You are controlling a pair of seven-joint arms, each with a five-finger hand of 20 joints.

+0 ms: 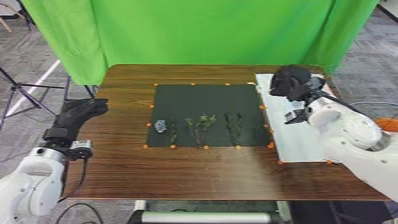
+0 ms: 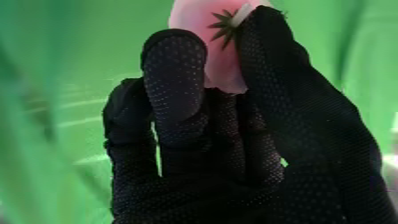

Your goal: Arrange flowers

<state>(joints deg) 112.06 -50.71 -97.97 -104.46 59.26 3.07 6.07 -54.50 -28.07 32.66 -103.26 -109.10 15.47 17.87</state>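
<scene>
Green curtain (image 1: 204, 35) hangs behind the brown wooden surface (image 1: 178, 172), with grey carpet (image 1: 31, 45) visible around it. The dark mat (image 1: 209, 100) lies on the surface and serves as reference for all positions. Small orange markers (image 1: 206, 147) are set along its edges. To the mat's right, just beside it, lies a long white board (image 1: 298, 145), which also has orange markers at its near end.

Four items are noted on the near half of the mat, laid out side by side. From the mat's left edge they run: a small pale grey bunch (image 1: 161, 126), a thin dark green stem (image 1: 173, 134), a leafy green sprig (image 1: 204, 121) and a pair of slender dark stalks (image 1: 234, 127). The sprig's leaves point toward the far edge of the mat.

Right hand (image 1: 290, 82) is raised over the far part of the board, to the right of the mat. In the right wrist view its fingers (image 2: 174, 62) are closed on a pink flower (image 2: 191, 14), pinched between fingertip and thumb. A star-shaped green base (image 2: 226, 25) and a short pale stem (image 2: 241, 14) are visible on the flower, the stem close to the thumb.

Left hand (image 1: 78, 112) is to the left of the mat, well apart from it, at the side of the surface. Its fingers are relaxed and loosely extended, with nothing in their hold.
</scene>
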